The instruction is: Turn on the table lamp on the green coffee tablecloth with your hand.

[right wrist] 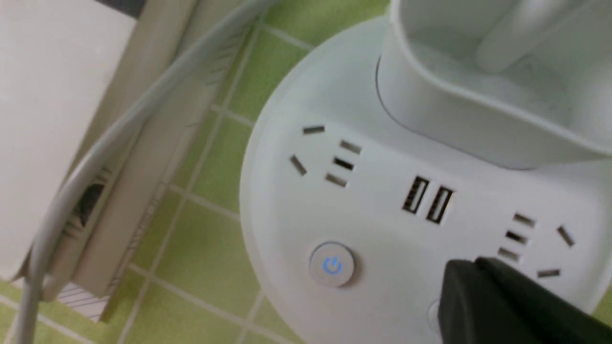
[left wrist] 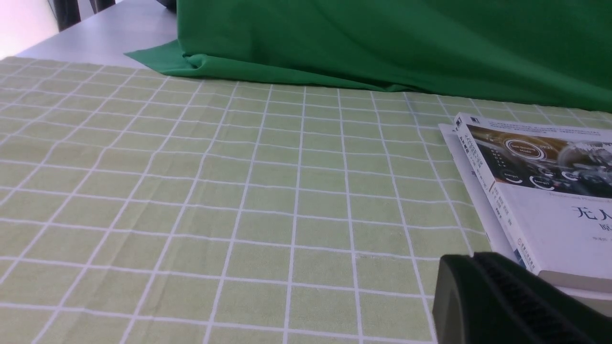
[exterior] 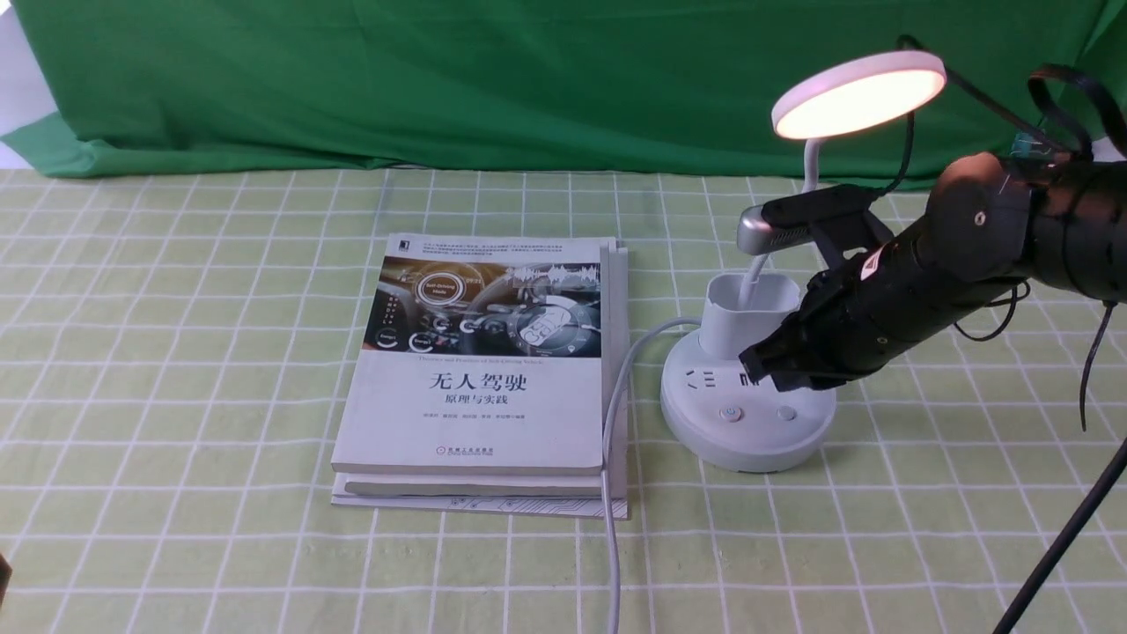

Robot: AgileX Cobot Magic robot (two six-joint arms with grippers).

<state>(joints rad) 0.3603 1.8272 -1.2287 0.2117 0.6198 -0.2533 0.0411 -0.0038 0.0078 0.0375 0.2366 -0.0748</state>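
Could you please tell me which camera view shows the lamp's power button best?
The right wrist view: the power button is close-up, its blue symbol clear. The front view shows it only small on the table lamp base. The left wrist view misses the lamp.

The right gripper (right wrist: 473,279) hides most of the right button (right wrist: 433,313) of the table lamp (right wrist: 382,229) from its wrist camera; the cord (exterior: 610,528) runs off the near edge; only a corner of the left gripper (left wrist: 502,296) shows

Blue-lit power button (right wrist: 332,265) on table lamp (right wrist: 382,224) base; right gripper (right wrist: 471,274) nearby.
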